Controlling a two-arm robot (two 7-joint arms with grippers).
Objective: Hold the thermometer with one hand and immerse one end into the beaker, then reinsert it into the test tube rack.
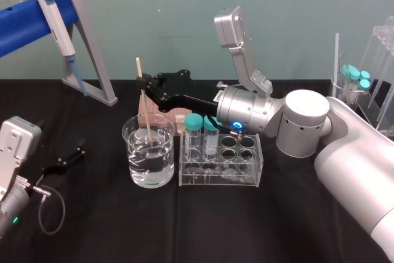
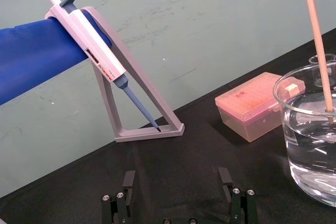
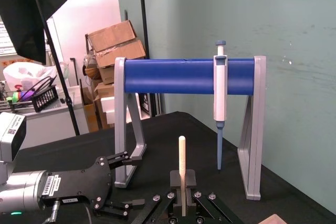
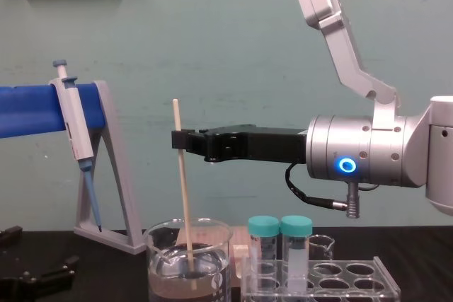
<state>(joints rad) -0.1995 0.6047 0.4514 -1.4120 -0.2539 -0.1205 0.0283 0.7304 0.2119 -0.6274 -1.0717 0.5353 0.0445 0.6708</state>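
My right gripper (image 1: 143,84) is shut on the thermometer (image 1: 145,112), a thin pale rod, gripping it near its upper end. The rod stands almost upright, with its lower end dipped into the water of the large clear beaker (image 1: 138,170). From the chest view the thermometer (image 4: 184,196) runs down from the gripper (image 4: 178,139) into the beaker (image 4: 157,238). Just right of the beaker sits the clear test tube rack (image 1: 218,180), holding two teal-capped tubes (image 1: 194,129). My left gripper (image 1: 72,154) is held open above the table at the left, its fingers (image 2: 128,179) wide apart and holding nothing.
A white-and-blue pipette (image 1: 58,26) hangs on the grey stand with a blue bar (image 1: 92,47) at the back left. A pink tip box (image 2: 251,104) lies behind the beaker. A small glass beaker (image 4: 322,247) stands behind the rack. More capped tubes (image 1: 356,77) stand at the far right.
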